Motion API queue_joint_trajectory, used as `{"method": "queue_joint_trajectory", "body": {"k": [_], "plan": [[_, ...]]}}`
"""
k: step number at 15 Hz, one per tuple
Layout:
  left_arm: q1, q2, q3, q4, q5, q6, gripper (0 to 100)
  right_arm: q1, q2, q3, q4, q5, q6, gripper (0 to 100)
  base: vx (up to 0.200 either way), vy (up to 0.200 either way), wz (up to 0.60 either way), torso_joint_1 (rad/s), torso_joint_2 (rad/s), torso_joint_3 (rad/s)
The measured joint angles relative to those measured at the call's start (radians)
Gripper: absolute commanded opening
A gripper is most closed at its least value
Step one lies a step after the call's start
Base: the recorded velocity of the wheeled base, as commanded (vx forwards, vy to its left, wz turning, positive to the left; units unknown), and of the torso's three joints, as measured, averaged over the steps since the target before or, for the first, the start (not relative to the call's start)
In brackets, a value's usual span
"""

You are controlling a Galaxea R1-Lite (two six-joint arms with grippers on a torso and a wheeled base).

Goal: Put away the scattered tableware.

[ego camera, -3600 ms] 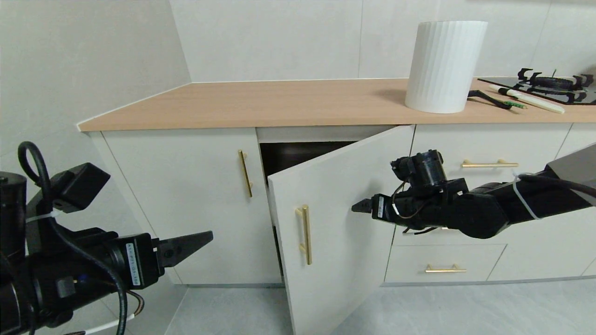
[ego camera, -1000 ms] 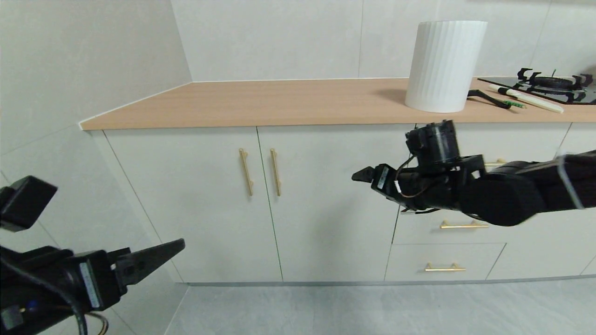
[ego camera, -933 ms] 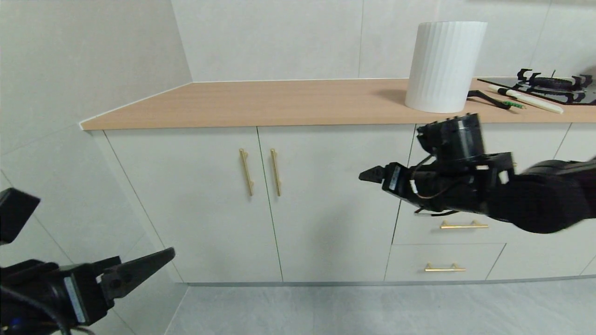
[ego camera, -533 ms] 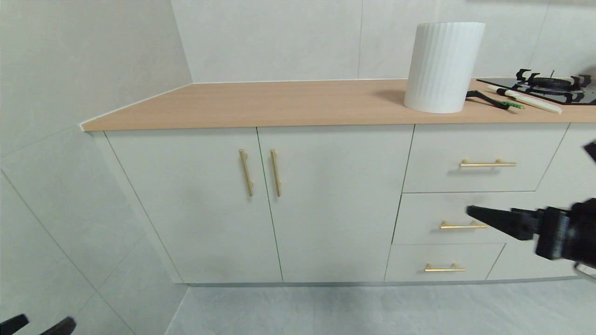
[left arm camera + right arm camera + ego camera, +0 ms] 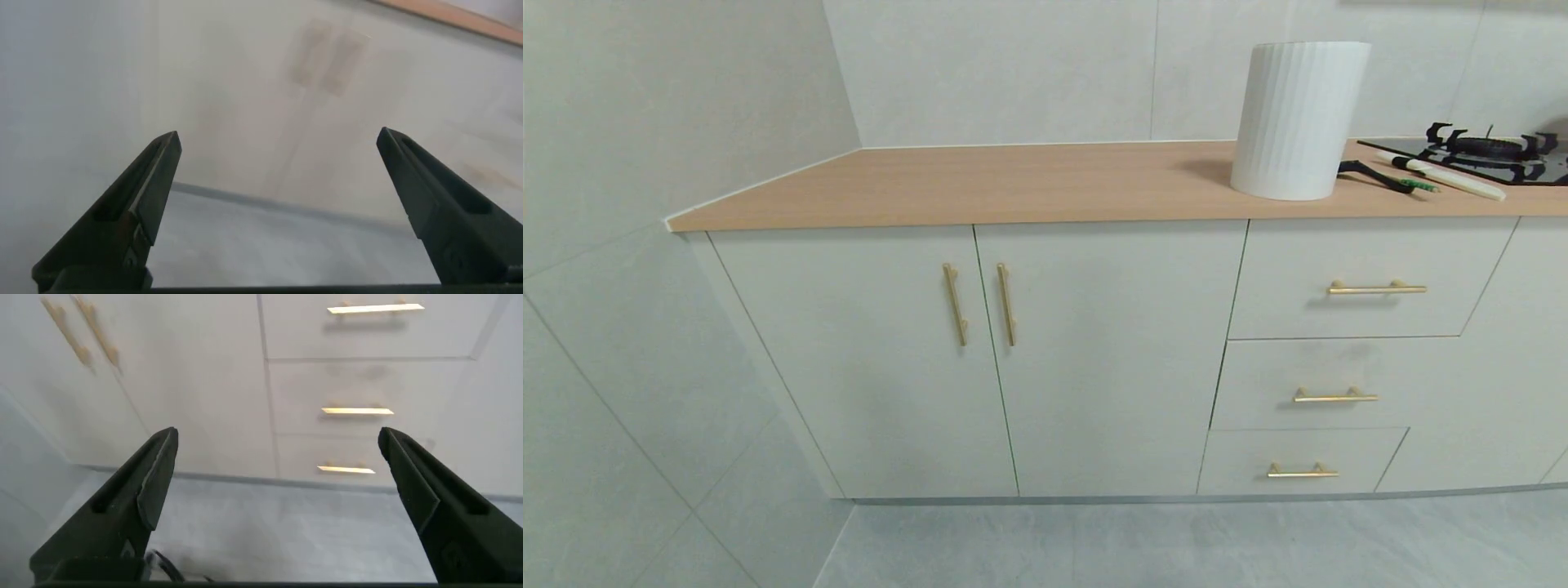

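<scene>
The left gripper (image 5: pixel 278 137) and the right gripper (image 5: pixel 278 434) both hang with fingers spread wide, holding nothing. The tableware lies on the wooden countertop (image 5: pixel 1013 184), between a white ribbed canister (image 5: pixel 1298 118) and the gas hob (image 5: pixel 1494 147). It consists of a slim black utensil (image 5: pixel 1376 174) and a long cream-handled utensil (image 5: pixel 1450 178), close together.

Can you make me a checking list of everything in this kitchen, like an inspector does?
Surface: wooden counter above the cupboards.
Job's things: black tool and white stick lie beside the jar, by the stove.
Clutter: tall white ribbed jar, upright.
End effectors: left end effector open, right end effector open, both holding nothing.
Cables: maybe a pale loop near the right end effector; too small to tell.
Surroundings: two cupboard doors and three drawers, all shut; tiled wall and floor.
</scene>
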Motion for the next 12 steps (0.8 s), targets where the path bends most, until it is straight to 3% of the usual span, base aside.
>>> {"method": "queue_joint_trajectory", "body": {"k": [2, 5, 6, 8, 9, 11, 12], "plan": [[0.043, -0.020, 0.001, 0.000, 0.003, 0.020, 100, -0.047, -0.116, 0.030, 0.074, -0.014, -0.029, 100, 0.000, 0.000, 0.00, 0.000, 0.00, 0.000], [0.118, -0.081, 0.025, 0.006, 0.006, 0.125, 100, -0.159, -0.209, 0.109, 0.079, -0.044, -0.046, 100, 0.000, 0.000, 0.00, 0.000, 0.00, 0.000], [0.130, -0.097, 0.038, 0.005, 0.041, 0.125, 100, -0.183, -0.239, 0.141, 0.078, -0.043, -0.052, 100, 0.000, 0.000, 0.00, 0.000, 0.00, 0.000], [0.137, -0.114, 0.083, -0.006, 0.046, 0.122, 100, -0.205, -0.280, 0.236, 0.039, -0.053, -0.069, 100, 0.000, 0.000, 0.00, 0.000, 0.00, 0.000], [0.140, -0.119, 0.124, -0.039, 0.047, 0.123, 100, -0.211, -0.293, 0.282, -0.055, -0.055, -0.074, 100, 0.000, 0.000, 0.00, 0.000, 0.00, 0.000], [0.140, -0.123, 0.237, -0.169, 0.046, 0.132, 100, -0.215, -0.307, 0.351, -0.218, -0.042, -0.099, 100, 0.000, 0.000, 0.00, 0.000, 0.00, 0.000], [0.140, -0.123, 0.301, -0.248, 0.044, 0.147, 100, -0.216, -0.311, 0.368, -0.210, -0.031, -0.109, 100, 0.000, 0.000, 0.00, 0.000, 0.00, 0.000]]}}
